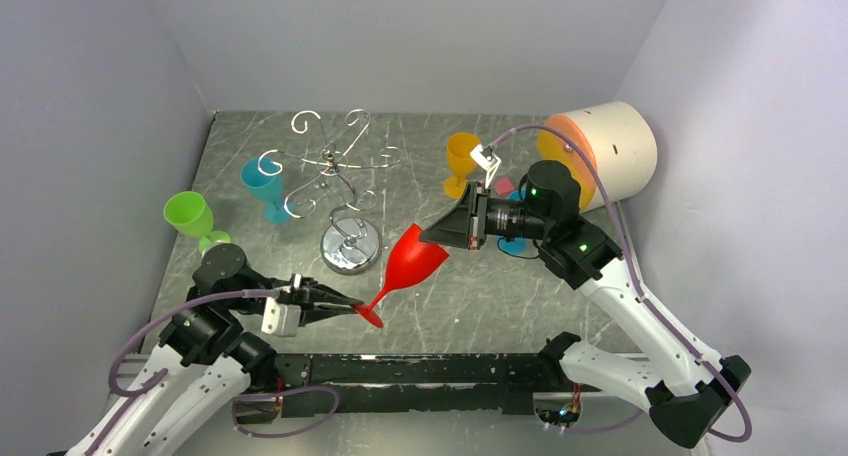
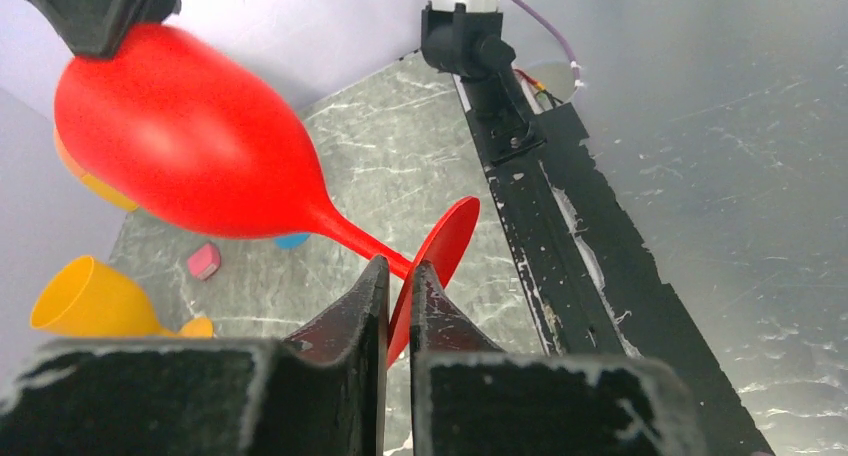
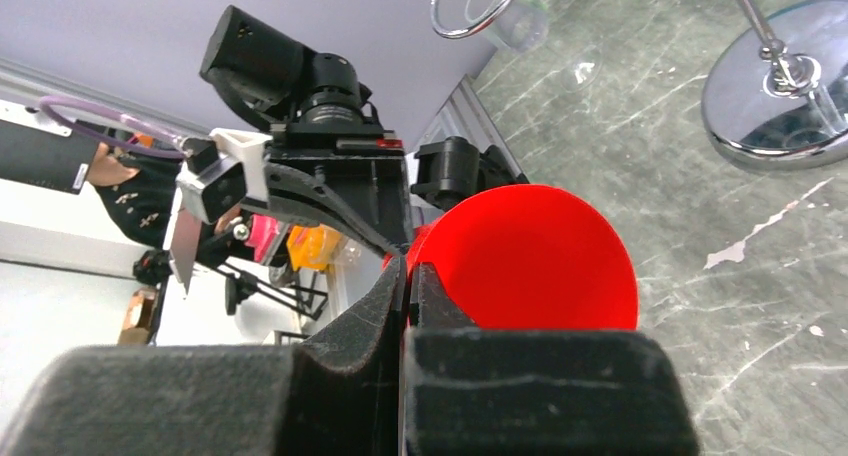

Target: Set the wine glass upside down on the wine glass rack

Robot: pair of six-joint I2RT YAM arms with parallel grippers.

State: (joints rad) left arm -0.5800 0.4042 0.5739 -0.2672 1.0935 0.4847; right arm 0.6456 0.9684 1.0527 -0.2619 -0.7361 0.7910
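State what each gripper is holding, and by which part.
Both hold the red plastic wine glass: the left gripper pinches its round foot, the right gripper pinches the rim of its bowl.

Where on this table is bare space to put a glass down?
Bare: the front middle of the table, between the red glass, the right arm and the black rail; also the strip between the rack and the orange glass. Crowded: the left, where green glass, blue glass and rack stand close.
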